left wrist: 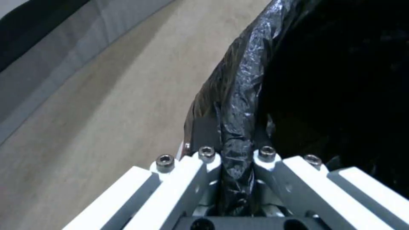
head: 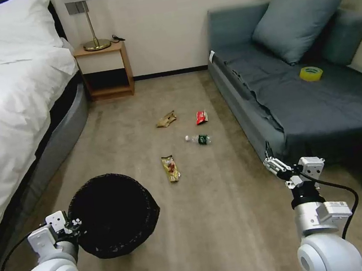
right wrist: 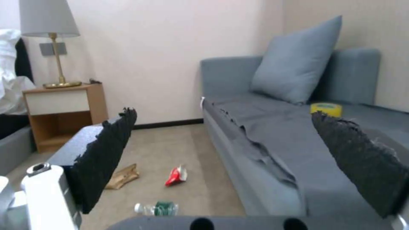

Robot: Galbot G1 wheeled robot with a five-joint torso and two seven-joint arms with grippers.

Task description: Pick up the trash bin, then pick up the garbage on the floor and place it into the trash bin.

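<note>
The trash bin (head: 113, 214), lined with a crinkly black bag, hangs at the lower left. My left gripper (head: 74, 224) is shut on its near rim, and in the left wrist view the fingers (left wrist: 207, 159) pinch the bag-covered rim (left wrist: 245, 83). The garbage lies on the carpet ahead: crumpled tan paper (head: 166, 119), a red-white wrapper (head: 201, 117), a clear bottle (head: 198, 139) and a brown-gold snack wrapper (head: 171, 168). My right gripper (head: 270, 157) hovers open at the right, near the sofa's front, holding nothing. Its view shows the paper (right wrist: 122, 175), wrapper (right wrist: 176, 175) and bottle (right wrist: 158, 208).
A white bed (head: 7, 110) runs along the left. A wooden nightstand (head: 104, 70) with a lamp stands at the back wall. A grey-blue sofa (head: 302, 100) on the right carries a cushion and a yellow tape roll (head: 311, 73). Open carpet lies between them.
</note>
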